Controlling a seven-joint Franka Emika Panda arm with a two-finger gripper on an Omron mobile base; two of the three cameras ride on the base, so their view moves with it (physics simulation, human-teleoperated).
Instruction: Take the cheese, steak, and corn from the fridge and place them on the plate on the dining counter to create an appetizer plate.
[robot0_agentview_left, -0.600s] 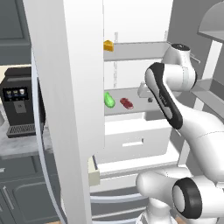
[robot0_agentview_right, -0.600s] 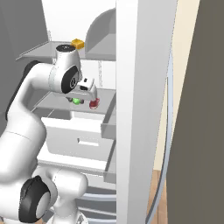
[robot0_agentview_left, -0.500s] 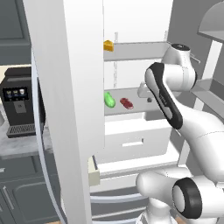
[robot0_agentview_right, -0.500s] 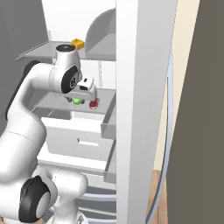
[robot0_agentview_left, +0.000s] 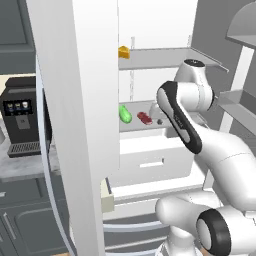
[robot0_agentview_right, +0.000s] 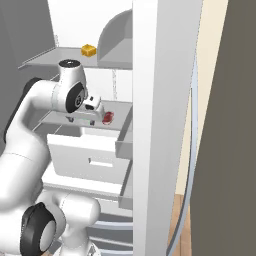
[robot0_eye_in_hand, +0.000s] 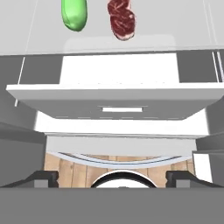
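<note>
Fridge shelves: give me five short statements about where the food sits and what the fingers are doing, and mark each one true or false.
1. The cheese sits on a higher shelf than the corn. True.
2. The corn and the steak lie side by side on the same shelf of the fridge. True.
3. The fingers are closed on the steak. False: they stand wide apart, with nothing between them.
4. The steak lies in the pull-out drawer. False: it lies on the shelf above the drawer.
5. The corn and the steak touch. False: in the hand view a gap of bare shelf separates them.
</note>
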